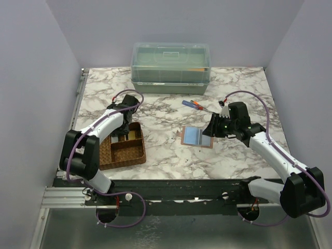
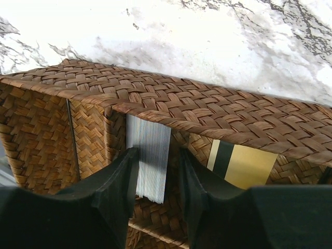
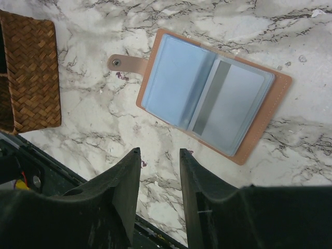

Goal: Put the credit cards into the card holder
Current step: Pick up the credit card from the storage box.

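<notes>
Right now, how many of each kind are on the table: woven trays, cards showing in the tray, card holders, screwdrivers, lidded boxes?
woven tray: 1
cards showing in it, a silver-grey card and a gold card: 2
card holder: 1
screwdrivers: 2
lidded box: 1
Total: 7

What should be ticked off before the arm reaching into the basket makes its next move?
1. The silver-grey card stands between the fingers of the left gripper: ok.
2. Grip closed on it: not ok, gap on one side.
3. The gold card is apart from the fingers: ok.
4. The card holder lies open: ok.
5. Free slot in it: cannot tell.
6. The right gripper is open and empty: ok.
</notes>
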